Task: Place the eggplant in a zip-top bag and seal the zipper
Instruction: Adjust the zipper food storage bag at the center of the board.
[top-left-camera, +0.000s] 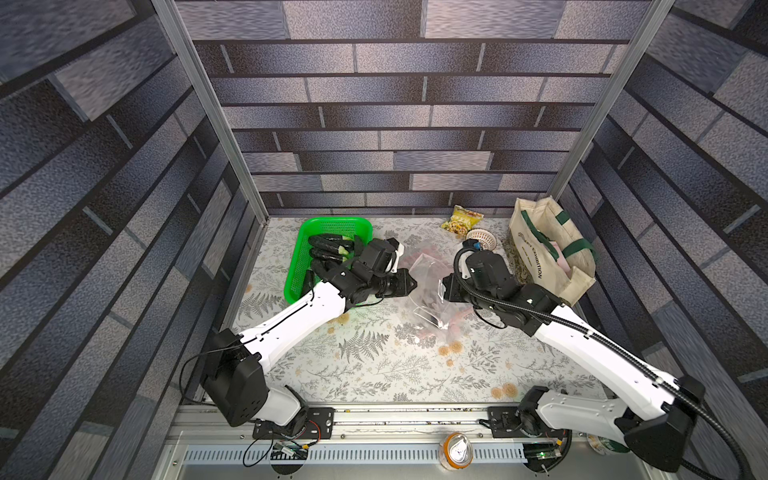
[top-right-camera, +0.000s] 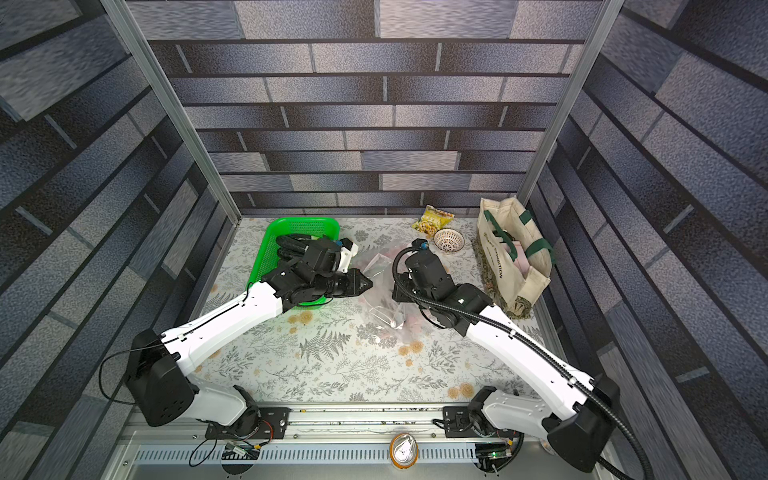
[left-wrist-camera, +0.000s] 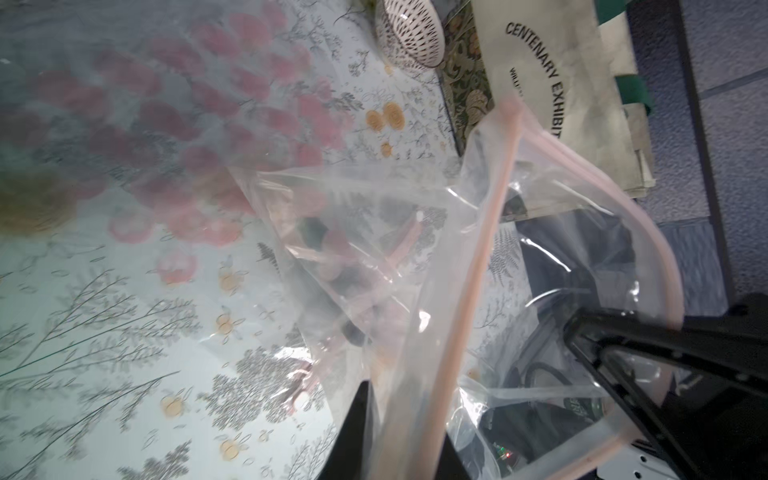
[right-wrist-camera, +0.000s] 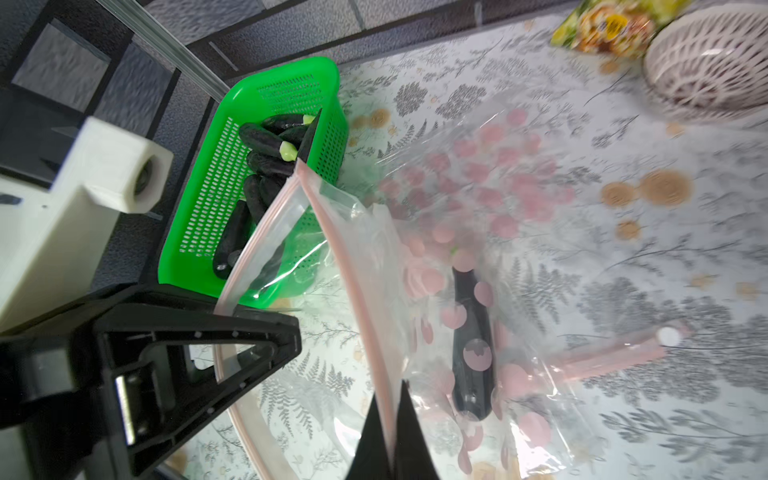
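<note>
Right claw (right-wrist-camera: 390, 411) pinching zip-top bag (right-wrist-camera: 478, 199) rim; left claw (left-wrist-camera: 467, 357) gaping around mouth, eggplant (right-wrist-camera: 471, 345) lying inside. Risk: left claw catching one lip only, zipper sealing crooked.

We're looking into a robot lab booth: printed brick-pattern panels (top-left-camera: 395, 124) are hanging on aluminium posts (top-left-camera: 212, 112), two white arms (top-left-camera: 291, 320) are sitting bolted to a metal rail (top-left-camera: 411, 419), exposed electronics (top-left-camera: 291, 450) are showing, and a fern-print cloth is covering the counter (top-left-camera: 374, 374).
</note>
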